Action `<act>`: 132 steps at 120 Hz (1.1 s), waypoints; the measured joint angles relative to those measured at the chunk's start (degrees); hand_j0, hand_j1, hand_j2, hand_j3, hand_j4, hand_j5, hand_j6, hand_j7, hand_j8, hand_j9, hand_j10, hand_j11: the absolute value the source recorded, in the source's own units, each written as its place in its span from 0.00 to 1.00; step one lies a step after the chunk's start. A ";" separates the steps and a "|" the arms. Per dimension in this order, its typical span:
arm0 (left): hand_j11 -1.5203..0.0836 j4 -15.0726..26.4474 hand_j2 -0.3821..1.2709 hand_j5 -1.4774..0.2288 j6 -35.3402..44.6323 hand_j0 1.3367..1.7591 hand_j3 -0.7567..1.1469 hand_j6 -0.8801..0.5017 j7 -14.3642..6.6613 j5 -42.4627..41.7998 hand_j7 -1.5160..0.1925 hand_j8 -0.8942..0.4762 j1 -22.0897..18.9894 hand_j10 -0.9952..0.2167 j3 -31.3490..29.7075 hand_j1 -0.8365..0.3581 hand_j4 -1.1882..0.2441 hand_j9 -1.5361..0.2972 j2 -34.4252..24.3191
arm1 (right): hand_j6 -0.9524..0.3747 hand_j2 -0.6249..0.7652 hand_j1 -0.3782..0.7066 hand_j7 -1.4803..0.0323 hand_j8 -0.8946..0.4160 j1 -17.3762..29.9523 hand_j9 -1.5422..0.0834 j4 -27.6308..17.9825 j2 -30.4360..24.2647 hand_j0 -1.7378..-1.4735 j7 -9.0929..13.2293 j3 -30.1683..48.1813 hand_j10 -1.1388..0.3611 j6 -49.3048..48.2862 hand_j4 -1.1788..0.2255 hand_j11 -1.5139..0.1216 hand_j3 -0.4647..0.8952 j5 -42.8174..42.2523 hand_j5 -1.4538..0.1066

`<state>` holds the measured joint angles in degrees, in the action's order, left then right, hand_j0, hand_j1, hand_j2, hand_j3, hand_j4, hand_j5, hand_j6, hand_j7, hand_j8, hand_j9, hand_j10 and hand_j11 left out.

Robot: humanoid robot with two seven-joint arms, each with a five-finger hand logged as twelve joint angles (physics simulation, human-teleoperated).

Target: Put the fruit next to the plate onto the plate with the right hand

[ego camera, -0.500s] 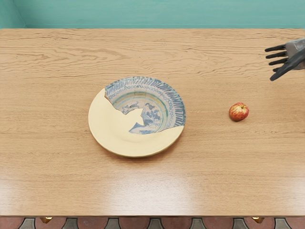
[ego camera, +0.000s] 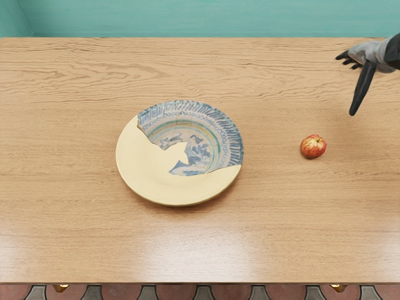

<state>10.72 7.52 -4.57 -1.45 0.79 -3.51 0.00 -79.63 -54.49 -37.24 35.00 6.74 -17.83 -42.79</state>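
Observation:
A small red and yellow apple (ego camera: 313, 146) lies on the wooden table (ego camera: 75, 225), to the right of the plate. The round plate (ego camera: 150, 175) is cream with a blue patterned part and sits at the table's middle. My right hand (ego camera: 361, 69) comes in from the right edge, up and to the right of the apple and well apart from it. Its dark fingers are spread and hold nothing, one pointing down toward the table. The left arm does not show.
The table's far edge meets a teal wall (ego camera: 200, 15). The near edge runs along the bottom of the view, with a tiled floor (ego camera: 200, 292) below it.
The right hand has turned at the wrist: its fingers, which pointed left, now splay with one long finger pointing downward. The apple and plate have not moved.

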 joint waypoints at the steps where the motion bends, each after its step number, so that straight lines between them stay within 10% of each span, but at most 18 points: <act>1: 0.94 0.00 0.23 0.86 0.00 0.76 0.40 0.63 0.00 0.00 0.88 0.65 0.00 0.82 0.00 0.99 0.82 0.83 0.00 | 0.72 0.45 0.03 0.98 0.68 0.26 0.95 -1.01 -0.40 0.30 0.00 -0.06 0.76 0.75 0.84 0.93 0.34 -0.28 0.93; 30: 0.94 0.00 0.23 0.86 0.02 0.76 0.40 0.63 0.00 0.00 0.88 0.65 0.00 0.82 0.01 0.99 0.82 0.83 0.00 | 0.71 0.45 0.03 0.98 0.68 6.70 0.95 -14.29 -5.45 0.30 0.00 -0.02 0.76 8.55 0.84 0.93 0.34 -1.67 0.93; 132: 0.94 0.00 0.23 0.86 0.02 0.76 0.40 0.63 0.00 0.00 0.88 0.65 0.00 0.82 0.01 0.99 0.82 0.83 0.00 | 0.60 0.43 0.19 0.85 0.56 16.75 0.83 -16.07 -0.64 0.30 0.00 -0.53 0.66 22.11 0.73 0.81 0.34 -3.95 0.81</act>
<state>10.72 7.54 -4.57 -1.45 0.79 -3.50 0.00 -62.88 -70.55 -37.88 35.00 6.21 4.28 -46.74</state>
